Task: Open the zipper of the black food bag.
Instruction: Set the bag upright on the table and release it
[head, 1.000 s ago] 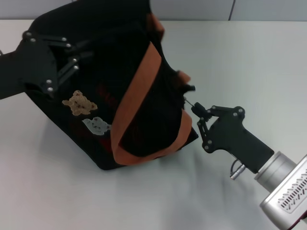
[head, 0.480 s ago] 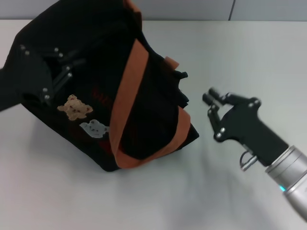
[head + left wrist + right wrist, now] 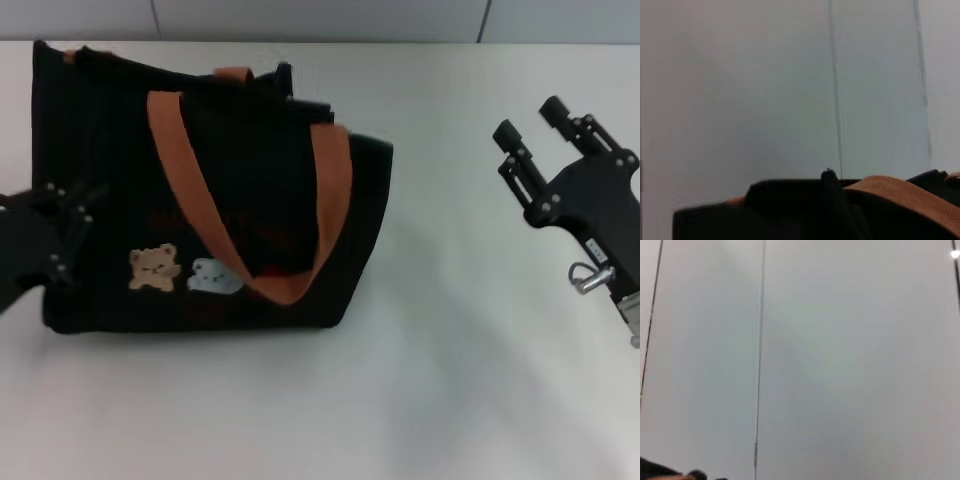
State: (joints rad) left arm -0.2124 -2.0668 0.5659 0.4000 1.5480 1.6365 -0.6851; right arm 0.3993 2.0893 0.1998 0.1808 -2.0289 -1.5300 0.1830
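One black food bag (image 3: 110,200) standing upright on the pale worktop (image 3: 430,380), at about 9 o'clock in the head view, printed side facing the camera. Two orange-brown straps: one (image 3: 175,170) looping down the front, a second (image 3: 235,74) just peeking over the top edge at 12 o'clock. Two small bear patches, one tan (image 3: 152,268) and one white (image 3: 212,277), side by side low on the front panel. Zipper hidden along the top, out of sight here; pull tab not made out in any view.

Left gripper (image 3: 62,235) close against the bag's end at 9 o'clock, dark on dark; its fingers are nearly together, closed on the bag's edge. Right gripper (image 3: 535,130) well away at 3 o'clock, fingers spread and holding nothing.

Probably a light bag of soft fabric, apt to sag, fold and slide on the smooth top when tugged. Best steadied at one end of the top seam while the other fingers pinch the small metal tab, pulling along the zip line and not upward. A thin, slippery tab, likely easy to lose.
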